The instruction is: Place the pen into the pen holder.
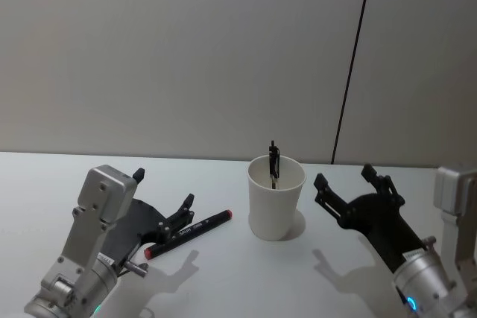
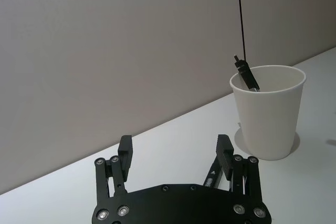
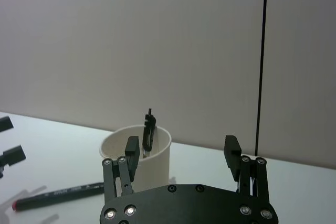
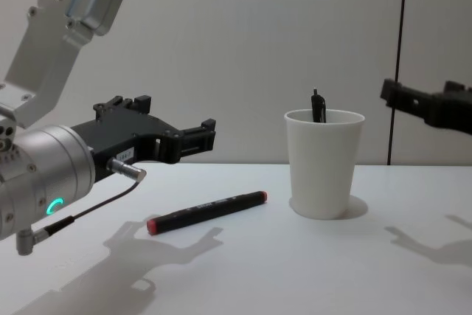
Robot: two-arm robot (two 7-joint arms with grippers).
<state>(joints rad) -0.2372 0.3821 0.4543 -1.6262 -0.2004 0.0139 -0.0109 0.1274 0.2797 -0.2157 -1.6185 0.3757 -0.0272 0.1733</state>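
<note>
Head view, pen (image 1: 273, 161) upright in pen holder (image 1: 274, 215)

A white paper cup, the pen holder (image 1: 276, 210), stands mid-table (image 1: 246, 281) with a thin black pen (image 1: 273, 160) upright inside, its top above the rim. A black, red-ended marker (image 1: 188, 234) lies to the cup's left, by the left gripper (image 1: 164, 188), fingers spread. The right gripper (image 1: 343, 176), also spread, sits right of the cup
</note>
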